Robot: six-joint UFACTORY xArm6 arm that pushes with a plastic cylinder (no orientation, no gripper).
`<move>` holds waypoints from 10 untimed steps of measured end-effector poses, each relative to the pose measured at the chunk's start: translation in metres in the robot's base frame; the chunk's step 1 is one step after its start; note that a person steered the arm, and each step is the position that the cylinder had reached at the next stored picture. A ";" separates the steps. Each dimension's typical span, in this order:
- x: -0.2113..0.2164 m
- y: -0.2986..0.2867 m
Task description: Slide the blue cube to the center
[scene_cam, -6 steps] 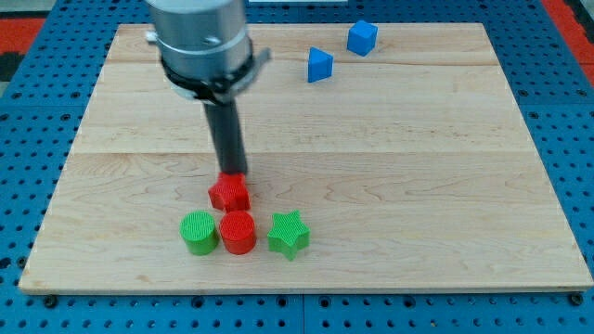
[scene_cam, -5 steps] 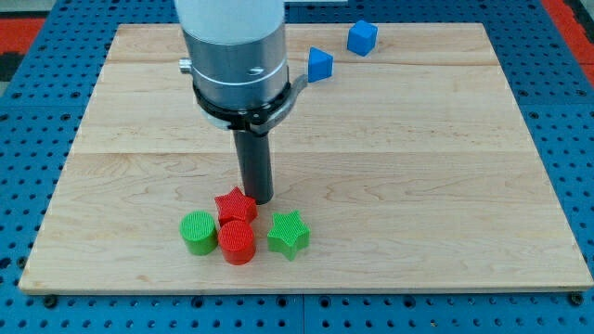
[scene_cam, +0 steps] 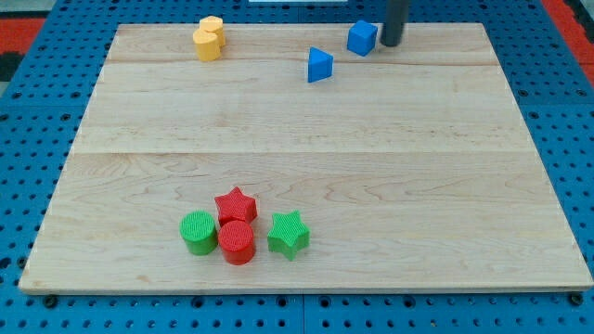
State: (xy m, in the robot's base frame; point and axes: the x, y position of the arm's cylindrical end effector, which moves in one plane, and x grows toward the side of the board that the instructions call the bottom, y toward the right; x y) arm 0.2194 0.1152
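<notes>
On the wooden tabletop [scene_cam: 390,186], which fills most of the view, the centre is seen to be bare, so the task is judged to be barely begun: the whole slide toward the middle is left to be done. No gripper is fitted to the arm; only a dark rod is carried, nothing is held by it, and my tip [scene_cam: 391,44] is placed at the view's top, just to the right of the blue cube [scene_cam: 362,38], touching it or nearly so; contact cannot be told. The blue cube is found near the top edge, right of the middle, well apart from the centre. A push toward the view's bottom and left is judged to be needed. A blue wedge-shaped block [scene_cam: 319,65] is seen just below and left of the cube, and could be struck on the way. At the view's bottom left of centre a cluster is formed by a red star [scene_cam: 236,204], a red cylinder [scene_cam: 238,241], a green cylinder [scene_cam: 198,232] and a green star [scene_cam: 289,234]. At the top left two yellow blocks [scene_cam: 209,38] are set touching.
</notes>
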 end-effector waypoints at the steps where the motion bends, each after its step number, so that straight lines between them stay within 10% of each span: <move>1: -0.006 -0.050; 4: -0.026 -0.053; 6: -0.007 -0.211; 8: 0.150 -0.122; 10: 0.180 -0.138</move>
